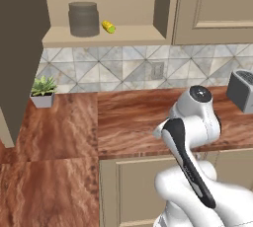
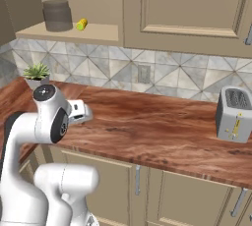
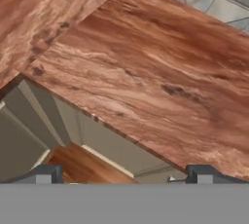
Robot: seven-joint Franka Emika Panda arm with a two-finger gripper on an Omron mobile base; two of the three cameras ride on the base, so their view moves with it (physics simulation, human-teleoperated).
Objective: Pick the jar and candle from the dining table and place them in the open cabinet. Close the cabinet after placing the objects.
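The jar (image 1: 84, 18) sat upright on the tan shelf of the open cabinet (image 1: 106, 36), toward the left, and just beside it on the right lay a small yellow-green piece (image 1: 108, 26) on its side; too small for me to say whether that was the candle. The gripper (image 3: 124, 175) had its jaws spread wide with nothing between them, hovering over the front edge of the reddish-brown countertop (image 3: 160, 72). A potted plant (image 2: 37, 74) stood near the tiled backsplash (image 2: 162, 75), and a silver toaster (image 2: 234, 114) sat well apart at the right end. I couldn't read any label or writing anywhere.
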